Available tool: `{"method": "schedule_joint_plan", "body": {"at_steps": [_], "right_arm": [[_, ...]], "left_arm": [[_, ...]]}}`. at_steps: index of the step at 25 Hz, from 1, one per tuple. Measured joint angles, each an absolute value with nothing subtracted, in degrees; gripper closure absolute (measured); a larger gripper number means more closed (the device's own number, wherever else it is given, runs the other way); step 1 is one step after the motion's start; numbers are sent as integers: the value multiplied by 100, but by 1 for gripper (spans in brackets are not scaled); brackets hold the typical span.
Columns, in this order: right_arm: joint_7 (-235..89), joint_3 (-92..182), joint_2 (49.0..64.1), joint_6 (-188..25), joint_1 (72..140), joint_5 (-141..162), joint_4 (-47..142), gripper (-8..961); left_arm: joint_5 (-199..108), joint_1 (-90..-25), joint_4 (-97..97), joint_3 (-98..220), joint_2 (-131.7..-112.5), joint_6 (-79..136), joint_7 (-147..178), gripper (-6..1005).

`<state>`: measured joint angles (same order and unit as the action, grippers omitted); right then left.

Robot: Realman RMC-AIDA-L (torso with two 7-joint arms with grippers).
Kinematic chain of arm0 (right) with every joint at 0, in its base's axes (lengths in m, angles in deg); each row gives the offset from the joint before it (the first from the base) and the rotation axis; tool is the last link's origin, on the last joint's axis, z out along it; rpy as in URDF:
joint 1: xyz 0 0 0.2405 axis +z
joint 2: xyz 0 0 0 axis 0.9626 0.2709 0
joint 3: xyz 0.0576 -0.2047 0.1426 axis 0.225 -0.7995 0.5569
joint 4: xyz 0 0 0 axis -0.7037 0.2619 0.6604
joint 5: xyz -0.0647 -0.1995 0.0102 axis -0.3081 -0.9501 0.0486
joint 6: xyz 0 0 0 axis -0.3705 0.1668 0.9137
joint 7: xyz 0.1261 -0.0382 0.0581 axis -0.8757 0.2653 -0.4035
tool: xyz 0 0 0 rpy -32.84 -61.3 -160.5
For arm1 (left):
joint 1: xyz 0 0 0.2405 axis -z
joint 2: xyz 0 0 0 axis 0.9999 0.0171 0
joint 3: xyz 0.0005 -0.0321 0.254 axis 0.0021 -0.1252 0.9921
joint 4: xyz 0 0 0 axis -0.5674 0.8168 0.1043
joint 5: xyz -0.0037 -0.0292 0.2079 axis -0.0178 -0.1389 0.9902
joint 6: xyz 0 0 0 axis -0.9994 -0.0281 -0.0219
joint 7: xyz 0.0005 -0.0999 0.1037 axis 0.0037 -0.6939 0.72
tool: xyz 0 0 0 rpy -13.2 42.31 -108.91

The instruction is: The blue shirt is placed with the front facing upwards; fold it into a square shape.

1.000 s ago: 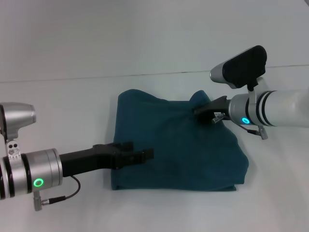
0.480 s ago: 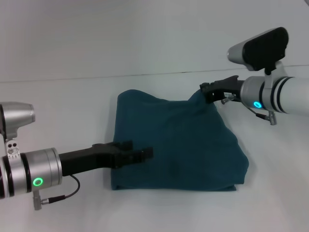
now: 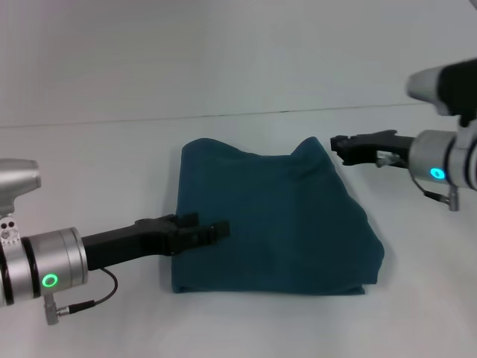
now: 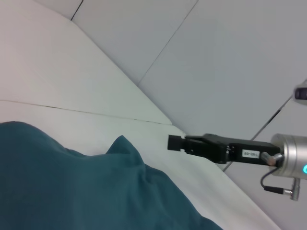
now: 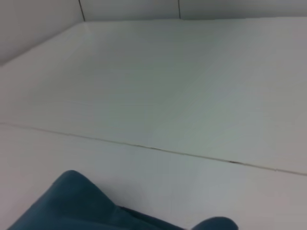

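Observation:
The blue shirt (image 3: 276, 216) lies folded into a rough square in the middle of the white table, plain side up, with no lettering showing. Its far right corner stands up in a small peak. My left gripper (image 3: 212, 226) reaches in low over the shirt's left edge, open, with nothing between its fingers. My right gripper (image 3: 339, 143) hangs just right of the peaked corner, apart from the cloth. The left wrist view shows the shirt (image 4: 72, 182) with the right gripper (image 4: 173, 143) beyond it. Only the far edge of the shirt (image 5: 81, 201) shows in the right wrist view.
The white table (image 3: 89, 164) spreads on all sides of the shirt. Its back edge meets a pale wall (image 3: 238, 52) well behind the shirt.
My right gripper has moved away from the shirt's far right corner and drawn back to the right. The left arm has slid back slightly to the left.

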<state>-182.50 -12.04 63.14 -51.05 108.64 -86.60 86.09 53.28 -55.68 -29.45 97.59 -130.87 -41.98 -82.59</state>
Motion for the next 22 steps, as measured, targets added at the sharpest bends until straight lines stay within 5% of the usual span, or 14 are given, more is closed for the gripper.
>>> {"method": "schedule_joint_plan", "body": {"at_steps": [4, 10, 22], "right_arm": [[-18058, -583, 6275, -4281, 10679, -8610, 8716, 949], [-17567, 312, 6257, -3056, 10461, -8601, 8709, 785], [-16766, 1383, 6198, -1471, 9827, -8560, 8788, 242]], "left_arm": [[5327, -5579, -2946, 9709, -13081, -4279, -8254, 58], [5327, -5587, -2946, 9709, -13074, -4349, -8269, 57], [5349, -5602, -3025, 9709, -13059, -4709, -8230, 57]]}}
